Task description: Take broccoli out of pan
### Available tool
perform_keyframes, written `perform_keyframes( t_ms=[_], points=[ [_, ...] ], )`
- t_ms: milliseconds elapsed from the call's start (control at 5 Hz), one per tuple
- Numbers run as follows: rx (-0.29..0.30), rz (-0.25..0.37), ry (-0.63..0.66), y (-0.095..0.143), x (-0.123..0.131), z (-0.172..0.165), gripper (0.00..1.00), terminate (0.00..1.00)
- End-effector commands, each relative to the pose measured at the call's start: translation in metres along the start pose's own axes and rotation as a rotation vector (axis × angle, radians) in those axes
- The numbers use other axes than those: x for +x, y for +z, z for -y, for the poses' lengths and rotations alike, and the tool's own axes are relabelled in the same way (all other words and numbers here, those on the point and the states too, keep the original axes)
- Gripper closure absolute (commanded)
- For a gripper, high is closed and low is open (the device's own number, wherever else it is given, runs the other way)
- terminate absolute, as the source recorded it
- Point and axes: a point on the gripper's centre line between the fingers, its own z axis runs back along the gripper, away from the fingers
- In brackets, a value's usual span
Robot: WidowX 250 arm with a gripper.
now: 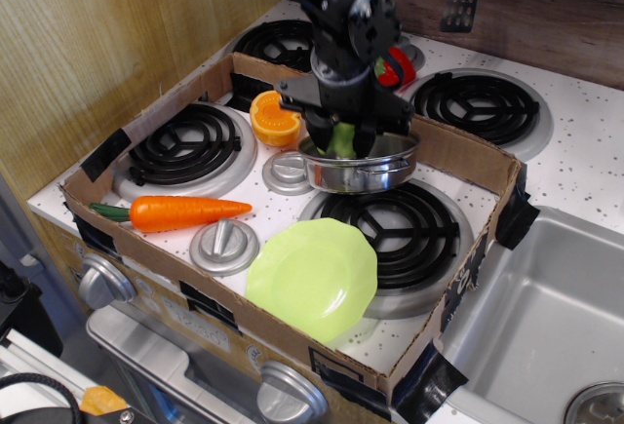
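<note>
Observation.image: the broccoli (342, 138) is seen clamped between the jaws of the gripper (343, 141), directly above the pan (361, 167), just inside its rim.

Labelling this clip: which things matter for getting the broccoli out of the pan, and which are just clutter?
In the job: small light green toy broccoli; shiny round steel pan; black gripper.
Lying about: orange plastic carrot; lime-green plate; orange half; red toy.
</note>
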Motion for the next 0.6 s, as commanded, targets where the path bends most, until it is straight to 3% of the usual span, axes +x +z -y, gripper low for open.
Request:
perform_keyframes(
  t_ms=[0,200,400],
  points=[
    [0.036,0.04,-0.103,0.048,0.036,-0.024,1.0,0.0],
    [0.061,0.024,-0.223,0.048,0.044,-0.054,1.0,0.0],
    [0.1,0.03,-0.254,0.046,0.04,-0.082,1.0,0.0]
  ],
)
